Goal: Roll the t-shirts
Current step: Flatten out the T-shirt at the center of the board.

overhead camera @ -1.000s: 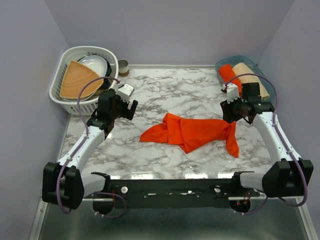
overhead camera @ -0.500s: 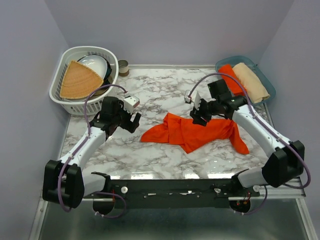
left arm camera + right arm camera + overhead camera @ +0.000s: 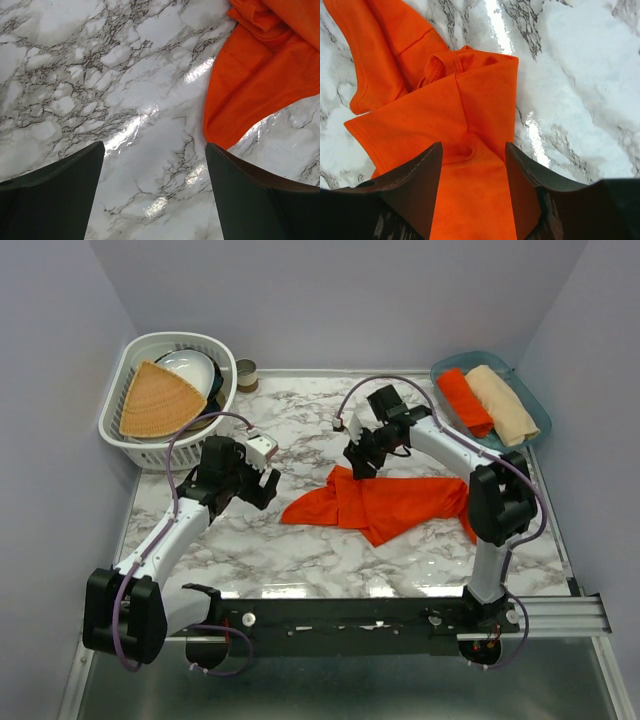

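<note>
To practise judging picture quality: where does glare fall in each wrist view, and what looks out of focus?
Left wrist view: white glare patches dot the glossy marble-patterned tabletop beside the bright orange cloth t-shirt; the dark left fingers look slightly soft. Right wrist view: a glare streak runs down the tabletop right of the shirt, whose seams are crisp; the dark right fingers look soft.

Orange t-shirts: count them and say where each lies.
2. One crumpled t-shirt lies on the table; one rolled t-shirt sits in the teal bin far right, beside a tan roll. Others may be hidden.
</note>
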`<state>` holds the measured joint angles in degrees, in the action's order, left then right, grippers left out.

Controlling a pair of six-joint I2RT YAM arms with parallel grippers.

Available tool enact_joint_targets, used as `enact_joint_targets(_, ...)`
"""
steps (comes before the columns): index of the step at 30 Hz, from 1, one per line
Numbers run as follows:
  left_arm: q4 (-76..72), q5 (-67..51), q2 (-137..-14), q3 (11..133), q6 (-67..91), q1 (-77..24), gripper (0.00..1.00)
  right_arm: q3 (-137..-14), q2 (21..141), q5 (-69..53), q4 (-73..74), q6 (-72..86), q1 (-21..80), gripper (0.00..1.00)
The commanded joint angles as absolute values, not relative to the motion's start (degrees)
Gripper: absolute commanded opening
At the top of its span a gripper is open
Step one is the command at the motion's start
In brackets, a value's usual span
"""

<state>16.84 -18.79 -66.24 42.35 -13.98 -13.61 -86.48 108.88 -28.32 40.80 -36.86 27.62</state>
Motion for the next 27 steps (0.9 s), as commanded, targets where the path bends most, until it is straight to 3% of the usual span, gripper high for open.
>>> enact_joint_targets(1, 17.14, -18.55, -64.34, 41.57, -15.03, -13.54, 0.94, -91.22, 113.55, -25.94, 48.24, -36.47, 28.74, 0.58)
enact_joint_targets(10, 15.65, -18.81, -65.74, 42.10, -15.29, -13.45, 0.94, -89.38, 114.69, -18.81, 51.50, -37.44, 28.83, 0.55)
enact_joint_targets(13, 14.94, -18.98, -66.71, 42.97, -14.86, -13.45, 0.94, -89.65, 115.22, -17.58, 50.02, -36.83, 28.83, 0.45)
enact_joint_targets(17, 14.77, -19.16, -67.94, 43.68, -15.03, -13.45, 0.94, -91.93, 115.05, -17.93, 49.48, -36.21, 28.83, 0.16)
enact_joint_targets(20, 14.77, -19.16, -68.20, 43.94, -15.03, -13.45, 0.94, -94.30, 112.43, -19.06, 49.48, -36.74, 28.83, 0.01)
enact_joint_targets(27, 14.07, -17.67, -68.55, 44.82, -15.56, -13.45, 0.93, -103.00, 96.81, -25.39, 45.64, -32.54, 28.83, 0.01)
